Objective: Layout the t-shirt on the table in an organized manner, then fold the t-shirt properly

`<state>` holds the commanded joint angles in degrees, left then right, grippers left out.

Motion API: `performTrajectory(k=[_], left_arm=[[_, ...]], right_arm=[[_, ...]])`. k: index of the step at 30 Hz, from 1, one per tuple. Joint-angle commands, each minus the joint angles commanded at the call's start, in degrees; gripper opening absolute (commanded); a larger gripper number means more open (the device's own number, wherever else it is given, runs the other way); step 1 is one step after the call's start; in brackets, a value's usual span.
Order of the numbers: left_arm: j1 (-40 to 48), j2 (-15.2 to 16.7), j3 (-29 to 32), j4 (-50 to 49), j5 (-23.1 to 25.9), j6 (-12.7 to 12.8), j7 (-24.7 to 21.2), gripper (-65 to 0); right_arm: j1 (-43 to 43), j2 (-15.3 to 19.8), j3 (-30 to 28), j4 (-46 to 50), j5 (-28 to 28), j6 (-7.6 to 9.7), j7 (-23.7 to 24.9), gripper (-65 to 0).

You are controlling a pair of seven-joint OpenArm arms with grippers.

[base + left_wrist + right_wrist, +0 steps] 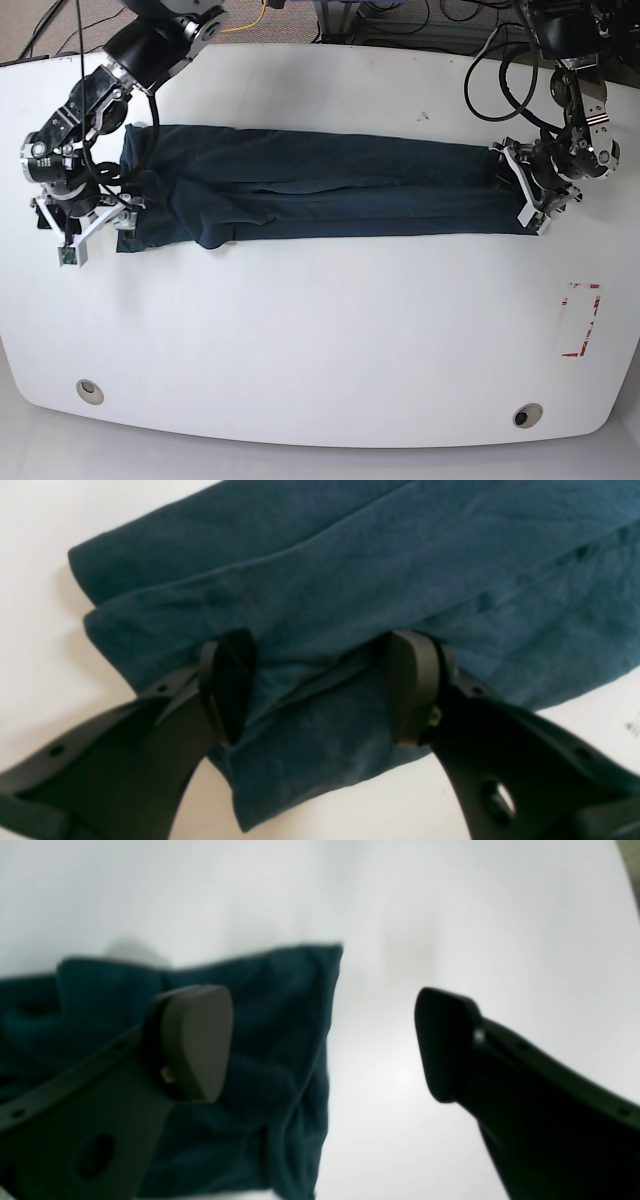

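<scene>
The dark navy t-shirt (320, 185) lies as a long narrow strip across the far half of the white table (320, 340), layers overlapping lengthwise. My left gripper (530, 190) sits at the strip's right end. In the left wrist view it (320, 660) is open, its fingers low on the t-shirt (350, 570) with folded cloth between them. My right gripper (92, 222) is at the strip's left end. In the right wrist view it (322, 1040) is open, one finger over the t-shirt (280, 1040) corner and the other over bare table (450, 915).
A red tape rectangle (583, 320) marks the table's right side. Two round grey grommets (89, 390) (527, 415) sit near the front edge. Cables (500, 60) hang by the back right edge. Floor lies beyond the table's curved edges.
</scene>
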<state>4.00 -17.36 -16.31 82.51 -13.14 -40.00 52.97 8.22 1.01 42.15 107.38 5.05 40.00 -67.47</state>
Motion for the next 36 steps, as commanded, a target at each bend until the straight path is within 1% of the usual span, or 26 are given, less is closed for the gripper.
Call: performTrajectory(k=[5,7,12,13,15,18,23,25,26,31,33,36], left_arm=[[-0.09,0.0,0.0,-0.09,0.0,0.0,0.0,-26.5],[-0.09,0.09,0.09,-0.09,0.0,0.0,0.0,-26.5],[-0.18,0.09,0.18,-0.09,0.0,0.0,0.0,-26.5],[-0.26,0.0,0.18,-0.09,0.0,0.0,0.0,-26.5],[-0.26,0.0,0.18,-0.09,0.0,0.0,0.0,-26.5],[-0.26,-0.09,0.18,-0.09,0.0,0.0,0.0,-26.5],[-0.18,-0.09,0.18,-0.09,0.0,0.0,0.0,-26.5],[-0.09,-0.09,0.18,-0.09,0.0,0.0,0.0,-26.5],[-0.09,-0.18,0.18,-0.09,0.0,0.0,0.0,-26.5],[0.0,-0.18,0.18,-0.09,0.0,0.0,0.0,-26.5],[0.0,-0.18,0.18,-0.09,0.0,0.0,0.0,-26.5],[0.0,-0.18,0.18,-0.09,0.0,0.0,0.0,-26.5]], right_arm=[[-3.34,-0.26,-4.66,-0.53,0.0,0.0,0.35,-10.3],[-4.04,-0.35,-5.27,-1.14,0.0,0.0,0.62,-10.3],[-5.1,-0.97,-5.54,-4.92,0.0,0.0,3.52,-10.6],[-5.19,-1.14,-5.54,-6.33,0.0,0.0,4.31,-11.7],[-5.19,-1.14,-5.54,-8.26,0.0,0.0,5.36,-15.7],[-5.27,-1.14,-5.63,-10.46,0.0,0.0,6.33,-24.6],[-5.27,-1.32,-5.63,-10.64,-0.09,0.0,6.07,-43.8],[-5.27,-1.32,-5.63,-10.46,-0.09,0.0,5.01,-49.1],[-5.27,-1.32,-5.63,-9.85,-0.09,0.0,4.4,-50.4],[-7.3,-1.49,-5.63,-2.99,-0.09,0.0,2.73,-50.6],[-7.82,-1.49,-5.63,-0.18,-0.09,0.0,1.23,-50.7],[-8.79,-1.49,-5.63,1.76,-0.09,0.0,-0.18,-50.9]])
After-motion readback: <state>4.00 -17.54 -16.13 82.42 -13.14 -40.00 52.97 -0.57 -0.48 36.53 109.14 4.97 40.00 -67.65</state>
